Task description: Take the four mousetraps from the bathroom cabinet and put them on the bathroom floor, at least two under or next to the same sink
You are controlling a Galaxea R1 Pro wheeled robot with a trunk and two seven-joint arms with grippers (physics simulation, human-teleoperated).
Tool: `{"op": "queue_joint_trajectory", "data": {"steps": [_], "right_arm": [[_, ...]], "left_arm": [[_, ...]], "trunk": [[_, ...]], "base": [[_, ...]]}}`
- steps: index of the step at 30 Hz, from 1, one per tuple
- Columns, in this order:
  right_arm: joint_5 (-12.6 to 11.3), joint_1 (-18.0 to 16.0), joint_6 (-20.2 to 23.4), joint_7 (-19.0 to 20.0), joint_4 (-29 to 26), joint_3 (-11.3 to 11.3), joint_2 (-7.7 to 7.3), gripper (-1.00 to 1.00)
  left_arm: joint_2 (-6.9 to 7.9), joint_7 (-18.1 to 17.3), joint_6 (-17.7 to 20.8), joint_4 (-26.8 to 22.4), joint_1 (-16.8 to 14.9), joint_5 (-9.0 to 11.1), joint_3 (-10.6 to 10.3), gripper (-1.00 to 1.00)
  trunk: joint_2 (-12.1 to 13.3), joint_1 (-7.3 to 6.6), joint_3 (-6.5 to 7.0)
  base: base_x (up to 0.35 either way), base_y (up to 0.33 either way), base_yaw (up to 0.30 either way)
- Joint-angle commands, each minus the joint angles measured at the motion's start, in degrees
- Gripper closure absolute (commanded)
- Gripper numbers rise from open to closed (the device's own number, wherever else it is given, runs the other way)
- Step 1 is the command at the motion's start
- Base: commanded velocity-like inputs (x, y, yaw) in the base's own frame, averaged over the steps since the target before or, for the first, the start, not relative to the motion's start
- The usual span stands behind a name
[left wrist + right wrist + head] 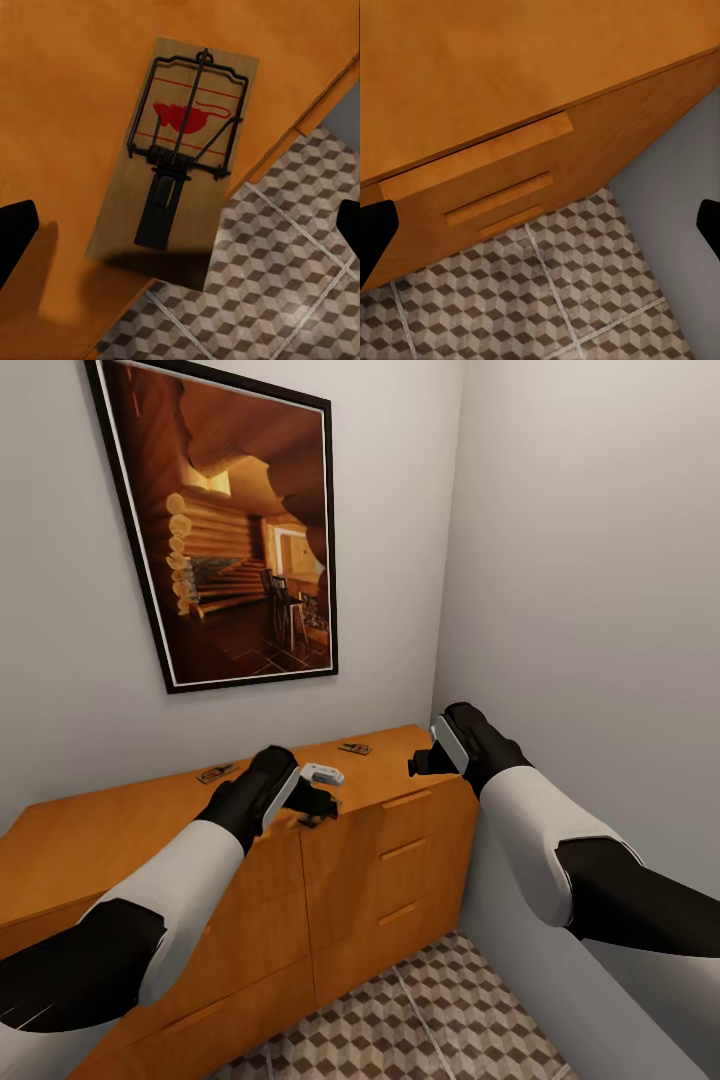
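**Both grippers hover at the cabinet's front edge, one mousetrap under the left claw**

The orange-brown cabinet (400, 840) stands in a corner against grey walls, a framed picture (235, 520) of a log-cabin interior hanging above it. The left gripper (318, 798) hangs over the front edge of the cabinet top, its fingers (15, 240) spread wide and apart from everything. Directly beneath it a mousetrap (176, 157) lies flat on the top, one end poking out past the front edge over the bathroom floor (285, 285); its board bears a red mouse print under the dark wire parts. Two more mousetraps rest farther back near the wall: one at the left (216, 772), one further right (354, 748).

The right gripper (420, 763) hovers just off the cabinet's right front corner, its fingers (375, 240) also spread and holding nothing. Below it show the drawer handles (499, 199) and the cube-patterned tiles.
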Motion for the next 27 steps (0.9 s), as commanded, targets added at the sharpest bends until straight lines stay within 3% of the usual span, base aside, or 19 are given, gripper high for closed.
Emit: {"op": "queue_joint_trajectory", "data": {"steps": [1, 27], "right_arm": [[-0.44, -0.04, 0.19, -0.41, -0.05, 0.11, 0.0, -1.0], [-0.44, -0.04, 0.19, -0.41, -0.05, 0.11, 0.0, -1.0]], "left_arm": [[0.04, 0.0, 0.22, -0.34, -0.05, 0.11, -0.17, -1.0], [-0.01, 0.09, 0.22, -1.53, -0.05, 0.03, -0.39, -1.0]], "trunk": [[-0.03, 0.0, -0.07], [-0.03, 0.0, -0.07]], "base": [[0.0, 0.0, 0.0], [0.053, 0.0, 0.0]]}}
